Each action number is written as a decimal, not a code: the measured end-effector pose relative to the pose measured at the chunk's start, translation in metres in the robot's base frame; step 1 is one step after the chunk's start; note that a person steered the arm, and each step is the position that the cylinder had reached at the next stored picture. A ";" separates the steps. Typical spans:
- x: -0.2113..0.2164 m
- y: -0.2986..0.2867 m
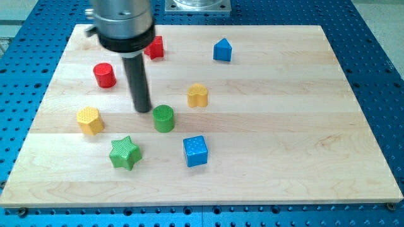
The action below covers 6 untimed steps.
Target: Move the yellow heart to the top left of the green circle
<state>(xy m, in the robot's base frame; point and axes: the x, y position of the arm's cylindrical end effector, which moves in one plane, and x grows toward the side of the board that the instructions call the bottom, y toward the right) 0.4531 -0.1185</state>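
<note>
The yellow heart (197,95) lies on the wooden board, up and to the right of the green circle (163,118). The two blocks are apart. My tip (142,110) is the lower end of the dark rod and rests just to the upper left of the green circle, close to it. The tip is well to the left of the yellow heart and does not touch it.
A red circle (104,75) and a yellow hexagon (89,120) lie at the view's left. A green star (124,153) and a blue cube (195,151) lie below the green circle. A red block (154,48), partly hidden by the arm, and a blue block (221,50) lie near the top.
</note>
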 end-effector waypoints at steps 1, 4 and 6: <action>0.029 0.015; 0.011 0.083; -0.026 0.064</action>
<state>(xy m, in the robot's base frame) 0.4274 -0.0546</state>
